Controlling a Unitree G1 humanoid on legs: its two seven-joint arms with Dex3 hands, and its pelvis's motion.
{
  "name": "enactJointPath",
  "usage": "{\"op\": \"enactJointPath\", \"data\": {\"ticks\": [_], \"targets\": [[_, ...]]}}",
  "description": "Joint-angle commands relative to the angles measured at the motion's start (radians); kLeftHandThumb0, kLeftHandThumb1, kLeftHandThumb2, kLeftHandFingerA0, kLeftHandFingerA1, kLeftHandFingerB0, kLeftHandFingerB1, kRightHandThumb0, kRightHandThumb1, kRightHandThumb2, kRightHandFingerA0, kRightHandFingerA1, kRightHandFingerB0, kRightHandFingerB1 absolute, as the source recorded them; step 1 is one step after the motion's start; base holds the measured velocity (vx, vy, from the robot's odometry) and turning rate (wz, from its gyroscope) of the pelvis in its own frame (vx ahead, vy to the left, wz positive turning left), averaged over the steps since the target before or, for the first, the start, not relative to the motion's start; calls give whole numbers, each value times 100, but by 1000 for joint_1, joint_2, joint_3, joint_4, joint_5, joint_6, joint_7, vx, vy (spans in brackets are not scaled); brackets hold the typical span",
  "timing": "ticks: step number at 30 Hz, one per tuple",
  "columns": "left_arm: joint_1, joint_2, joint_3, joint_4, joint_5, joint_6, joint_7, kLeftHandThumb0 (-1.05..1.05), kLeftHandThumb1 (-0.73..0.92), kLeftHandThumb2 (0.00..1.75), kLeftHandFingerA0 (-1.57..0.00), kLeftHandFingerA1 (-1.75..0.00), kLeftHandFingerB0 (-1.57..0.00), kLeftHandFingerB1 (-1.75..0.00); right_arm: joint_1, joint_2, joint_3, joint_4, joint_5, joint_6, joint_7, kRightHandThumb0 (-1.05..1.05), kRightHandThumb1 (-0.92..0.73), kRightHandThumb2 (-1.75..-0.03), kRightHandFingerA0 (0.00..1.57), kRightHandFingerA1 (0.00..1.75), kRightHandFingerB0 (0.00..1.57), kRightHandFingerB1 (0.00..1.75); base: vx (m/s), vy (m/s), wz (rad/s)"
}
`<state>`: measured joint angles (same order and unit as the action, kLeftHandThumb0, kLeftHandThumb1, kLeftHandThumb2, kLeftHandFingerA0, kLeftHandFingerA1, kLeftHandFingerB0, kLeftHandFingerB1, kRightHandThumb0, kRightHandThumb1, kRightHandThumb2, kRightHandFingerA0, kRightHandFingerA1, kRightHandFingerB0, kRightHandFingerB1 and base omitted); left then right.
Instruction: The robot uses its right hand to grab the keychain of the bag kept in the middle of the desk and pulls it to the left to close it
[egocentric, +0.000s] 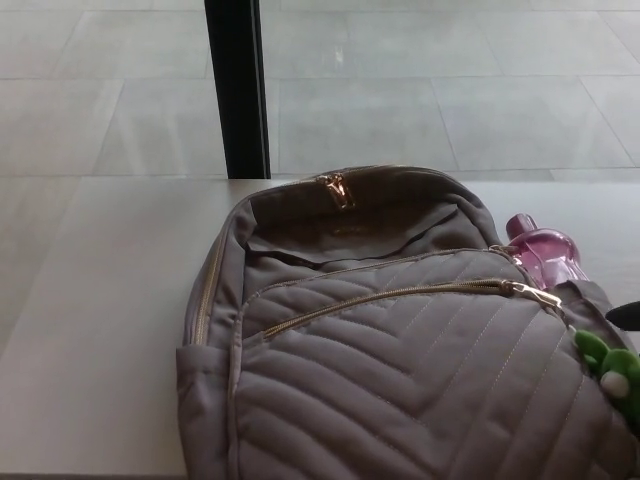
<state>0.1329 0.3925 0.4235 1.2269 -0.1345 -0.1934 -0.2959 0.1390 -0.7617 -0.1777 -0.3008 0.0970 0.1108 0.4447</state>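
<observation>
A grey-brown quilted backpack (400, 380) lies flat on the pale desk (100, 330), front face up, its top towards the far side and its bottom cut off by the near edge. A gold zip (400, 294) curves across the front pocket from lower left to upper right. Its gold pull (535, 293) sits at the right end. From the pull a thin link runs to a green plush keychain (612, 372), which rests on the bag's right side.

We see a translucent pink bottle (545, 252) at the right. Farther back, a black post (237, 88) stands upright against the grey tiled floor (430, 90).
</observation>
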Motion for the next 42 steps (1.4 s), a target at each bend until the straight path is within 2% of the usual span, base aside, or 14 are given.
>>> {"op": "enactJointPath", "data": {"ticks": [1,10,11,12,28,29,30,32,33,35,36,37,38,42], "targets": [[1,19,6,7,-22,-14,-10,-86,74,115,-58,-62,-39,-54,-11,-38,25,-24,-90,-12,27,-44,-64,-59,46,58,49,39,0,0,0],[-1,23,-14,10,-13,-21,2,-85,75,116,-58,-62,-40,-54,-38,-39,64,-121,-163,29,23,-45,-64,-59,53,59,48,38,0,0,0],[-5,20,-3,13,-26,-10,2,-90,92,73,-64,-53,-43,-42,-38,-40,70,-134,-175,41,23,-46,-64,-59,54,59,47,38,0,0,0],[-4,20,-3,13,-26,-12,-3,-86,74,115,-58,-63,-39,-54,-35,-41,74,-136,-190,32,20,-51,-52,-86,51,65,41,52,0,0,0],[-16,19,-7,16,-21,4,12,-87,77,118,-61,-64,-42,-56,41,-128,159,-67,-437,14,7,-30,-63,-58,53,68,46,35,0,0,0],[-16,16,-7,15,-21,4,19,-89,92,77,-65,-56,-46,-46,45,-135,171,-73,-457,19,11,-36,-49,-83,50,71,36,50,0,0,0],[-15,15,-8,13,-20,4,23,-83,77,118,-61,-65,-43,-56,47,-136,178,-78,-470,23,11,-28,-64,-59,53,67,45,35,0,0,0],[-16,15,-10,16,-19,6,22,-82,76,118,-61,-64,-43,-56,49,-131,186,-78,-485,22,7,-27,-66,-59,53,68,45,35,0,0,0],[-15,16,-9,18,-21,4,17,-90,92,78,-63,-56,-47,-46,48,-128,189,-75,-485,17,5,-25,-66,-60,54,68,45,36,0,0,0],[-14,13,-4,23,-26,6,13,-91,92,77,-65,-56,-48,-46,37,-117,197,-53,-466,-12,8,-20,-65,-59,54,65,45,37,0,0,0],[-17,11,6,23,-39,14,6,-85,74,116,-63,-66,-48,-58,33,-116,201,-50,-462,-10,15,-20,-66,-59,54,65,45,37,0,0,0],[-17,12,8,24,-40,13,2,-85,75,116,-63,-66,-46,-58,30,-112,202,-46,-456,-21,14,-20,-66,-60,54,66,45,36,0,0,0],[-19,11,10,24,-41,15,3,-91,92,77,-65,-57,-48,-47,29,-109,204,-40,-456,-30,9,-20,-65,-59,55,66,46,36,0,0,0],[-21,11,15,22,-48,17,-13,-83,76,118,-58,-65,-41,-57,20,-97,224,-26,-467,-48,6,-23,-66,-59,55,75,45,34,0,0,0]]}}
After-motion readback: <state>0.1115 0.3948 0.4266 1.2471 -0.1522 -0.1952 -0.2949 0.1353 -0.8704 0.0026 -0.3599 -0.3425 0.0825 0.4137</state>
